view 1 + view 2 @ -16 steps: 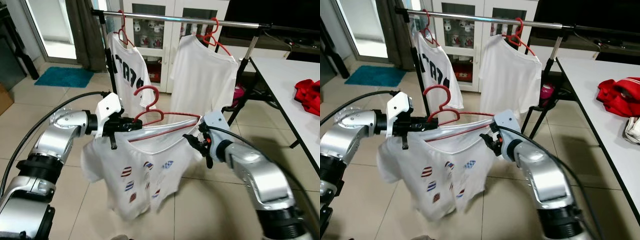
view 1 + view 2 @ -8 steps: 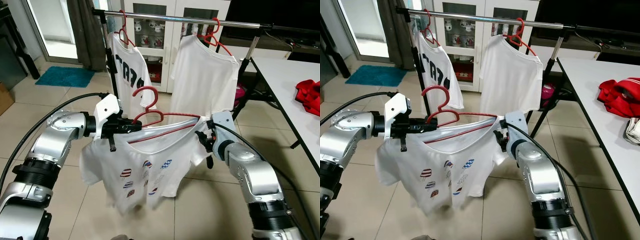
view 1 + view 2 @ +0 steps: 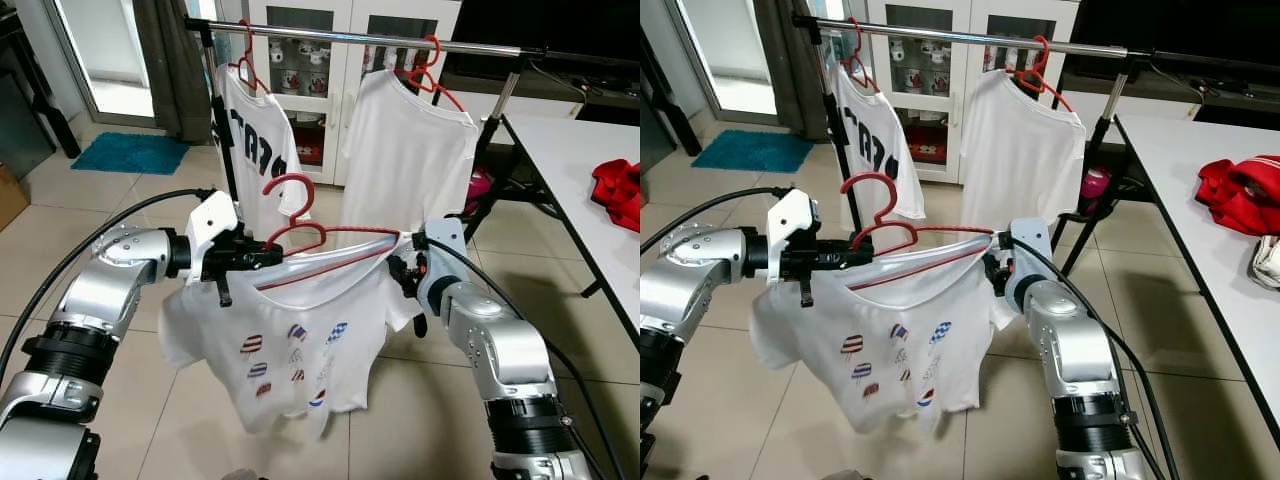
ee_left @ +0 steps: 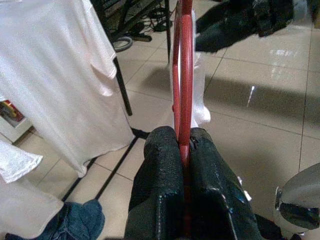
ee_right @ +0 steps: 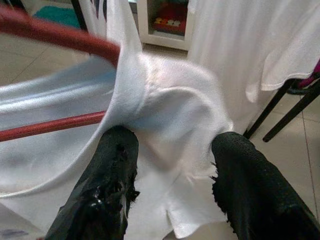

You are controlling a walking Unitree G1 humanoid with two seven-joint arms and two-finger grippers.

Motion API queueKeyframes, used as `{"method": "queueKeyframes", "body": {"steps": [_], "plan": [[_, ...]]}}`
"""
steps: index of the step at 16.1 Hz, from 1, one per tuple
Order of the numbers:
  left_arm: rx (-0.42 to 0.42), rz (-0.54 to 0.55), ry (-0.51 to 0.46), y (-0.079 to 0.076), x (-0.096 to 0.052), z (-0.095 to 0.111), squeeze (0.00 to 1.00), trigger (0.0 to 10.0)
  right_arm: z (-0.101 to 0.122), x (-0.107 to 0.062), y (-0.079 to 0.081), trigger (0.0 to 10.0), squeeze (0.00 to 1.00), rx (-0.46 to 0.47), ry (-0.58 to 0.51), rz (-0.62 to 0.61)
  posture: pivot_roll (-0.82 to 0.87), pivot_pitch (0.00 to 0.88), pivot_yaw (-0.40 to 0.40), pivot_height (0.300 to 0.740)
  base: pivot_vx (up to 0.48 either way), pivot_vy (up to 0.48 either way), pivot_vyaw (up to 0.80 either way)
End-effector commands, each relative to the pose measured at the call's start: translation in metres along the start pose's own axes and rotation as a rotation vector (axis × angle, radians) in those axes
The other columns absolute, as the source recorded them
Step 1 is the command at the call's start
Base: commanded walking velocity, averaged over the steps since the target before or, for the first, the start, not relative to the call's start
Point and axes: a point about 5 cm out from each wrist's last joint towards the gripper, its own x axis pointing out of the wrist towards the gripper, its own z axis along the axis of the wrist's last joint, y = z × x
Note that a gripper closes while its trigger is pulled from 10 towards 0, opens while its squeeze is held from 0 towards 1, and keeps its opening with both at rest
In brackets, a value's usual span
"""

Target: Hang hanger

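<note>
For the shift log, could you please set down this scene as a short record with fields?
held item: red hanger carrying a white T-shirt with small printed marks
left gripper: shut on the hanger beside its hook
right gripper: open, fingers either side of the shirt's shoulder at the hanger's right end
rail: above and behind, with two white shirts on red hangers
hanger position: below the rail, not yet hung
table: to the robot's right, red cloth on it

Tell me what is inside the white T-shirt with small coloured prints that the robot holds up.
A red plastic hanger sits in the white printed T-shirt: its hook and bars show at the collar, gripped by the left gripper. The hanger's right end is covered by cloth.
</note>
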Motion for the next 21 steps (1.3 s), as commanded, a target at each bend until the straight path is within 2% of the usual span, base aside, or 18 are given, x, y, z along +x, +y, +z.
{"method": "queueKeyframes", "body": {"steps": [1,2,5,10,13,21], "plan": [[0.038,0.034,-0.002,0.006,-0.002,0.007,0.00,0.0,-0.001,-0.003,-0.005,10.0,0.00,0.000,0.005,-0.008,-0.14,0.000,-0.009,0.740,0.000,0.000,0.00],[0.041,0.054,0.003,0.009,-0.002,0.007,0.00,0.0,-0.003,-0.006,-0.008,10.0,0.00,-0.024,0.022,-0.013,-0.14,0.000,-0.009,0.740,0.000,0.000,0.00],[0.041,0.059,-0.004,0.009,-0.001,0.008,0.00,0.0,-0.006,-0.009,-0.011,10.0,0.00,-0.006,0.024,-0.016,-0.14,0.000,-0.007,0.740,0.000,0.000,0.00],[0.039,0.039,-0.023,0.008,0.002,0.012,0.00,0.0,0.002,-0.003,0.005,10.0,0.00,0.086,-0.006,0.047,-0.14,0.000,-0.007,0.740,0.000,0.000,0.00],[0.040,0.035,-0.023,0.008,0.002,0.012,0.00,0.0,0.005,0.000,0.012,10.0,0.00,0.090,-0.009,0.071,-0.13,0.000,-0.003,0.740,0.000,0.000,0.00],[0.042,-0.001,-0.036,0.003,0.004,0.015,0.00,0.0,0.001,0.008,0.012,10.0,0.00,0.109,0.004,0.059,-0.13,0.000,-0.006,0.740,0.000,0.000,0.00]]}}
